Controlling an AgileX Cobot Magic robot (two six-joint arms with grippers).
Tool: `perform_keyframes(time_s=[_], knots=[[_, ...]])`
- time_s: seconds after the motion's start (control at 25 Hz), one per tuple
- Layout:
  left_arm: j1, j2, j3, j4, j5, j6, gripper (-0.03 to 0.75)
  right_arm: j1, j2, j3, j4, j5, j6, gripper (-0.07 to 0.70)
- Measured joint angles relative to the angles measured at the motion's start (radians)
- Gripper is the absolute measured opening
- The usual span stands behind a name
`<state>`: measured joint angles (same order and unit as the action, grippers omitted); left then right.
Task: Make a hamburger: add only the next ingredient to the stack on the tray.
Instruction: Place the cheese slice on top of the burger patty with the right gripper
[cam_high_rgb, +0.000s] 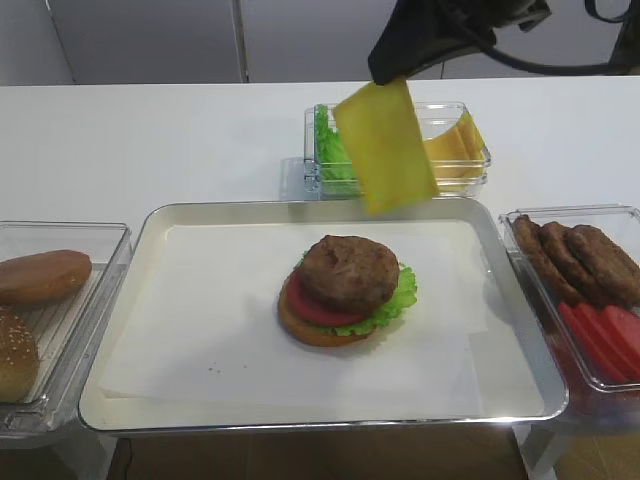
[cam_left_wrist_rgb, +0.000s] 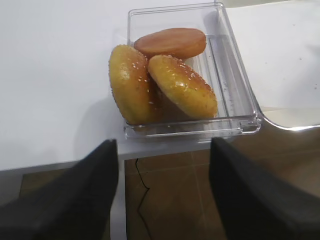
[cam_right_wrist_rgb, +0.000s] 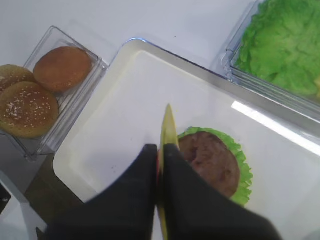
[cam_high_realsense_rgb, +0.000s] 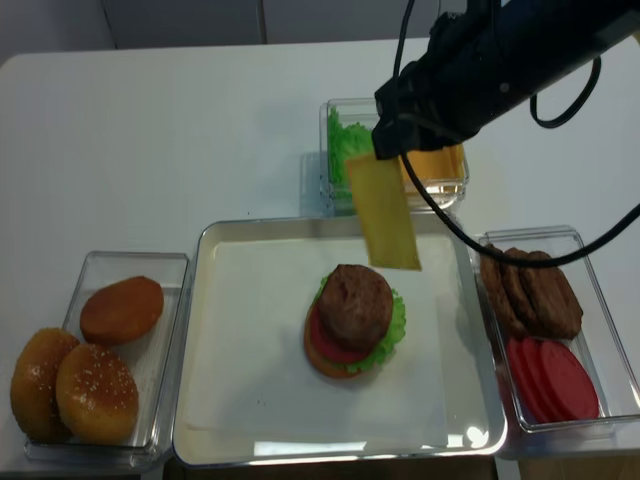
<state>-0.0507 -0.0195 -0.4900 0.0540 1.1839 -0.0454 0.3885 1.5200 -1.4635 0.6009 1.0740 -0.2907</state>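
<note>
The right gripper (cam_right_wrist_rgb: 161, 165) is clenched on the top edge of a yellow cheese slice (cam_high_rgb: 386, 146), which hangs free in the air above the far rim of the metal tray (cam_high_rgb: 150, 232), clear of everything below. In the right wrist view the slice appears edge-on, pinched between the two dark fingers (cam_right_wrist_rgb: 135, 190). The hamburger stack (cam_high_rgb: 345, 290) sits near the middle of the tray on white paper (cam_high_rgb: 220, 320): a bun base at the bottom, then a tomato slice, ruffled lettuce and a brown patty (cam_high_rgb: 350, 270) on top. The hanging slice is nearer the back of the tray than the stack and does not touch it.

Behind the tray stands a clear bin (cam_high_rgb: 470, 110) holding lettuce (cam_high_rgb: 330, 155) on its left side and more cheese slices (cam_high_rgb: 455, 145) on its right. A bin to the right of the tray holds loose patties (cam_high_rgb: 585, 260) and tomato slices (cam_high_rgb: 605, 335). A bin to the left holds bun halves (cam_high_realsense_rgb: 95, 365).

The left gripper (cam_left_wrist_rgb: 162, 175) hangs just off the table edge near the bun bin, its fingers spread wide with nothing between them.
</note>
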Motion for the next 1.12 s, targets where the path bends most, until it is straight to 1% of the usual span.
perform_keyframes(time_s=[0.12, 0.24, 0.4, 0.56, 0.76, 1.0, 1.12], knots=[[0.000, 0.000, 0.000, 0.000, 0.000, 0.000, 0.428, 0.001, -0.001, 0.011, 0.000, 0.006, 0.001, 0.039], [0.000, 0.000, 0.000, 0.000, 0.000, 0.000, 0.428, 0.004, -0.004, 0.061, 0.009, 0.006, -0.002, 0.039], [0.000, 0.000, 0.000, 0.000, 0.000, 0.000, 0.428, 0.024, -0.004, 0.138, 0.020, -0.014, -0.022, 0.039], [0.000, 0.000, 0.000, 0.000, 0.000, 0.000, 0.428, 0.062, -0.004, 0.170, 0.040, -0.045, -0.038, 0.039], [0.000, 0.000, 0.000, 0.000, 0.000, 0.000, 0.428, 0.094, -0.004, 0.170, 0.072, -0.063, -0.054, 0.039], [0.000, 0.000, 0.000, 0.000, 0.000, 0.000, 0.428, 0.097, -0.004, 0.170, 0.103, -0.089, -0.062, 0.039], [0.000, 0.000, 0.000, 0.000, 0.000, 0.000, 0.428, 0.097, -0.004, 0.170, 0.115, -0.093, -0.069, 0.039]])
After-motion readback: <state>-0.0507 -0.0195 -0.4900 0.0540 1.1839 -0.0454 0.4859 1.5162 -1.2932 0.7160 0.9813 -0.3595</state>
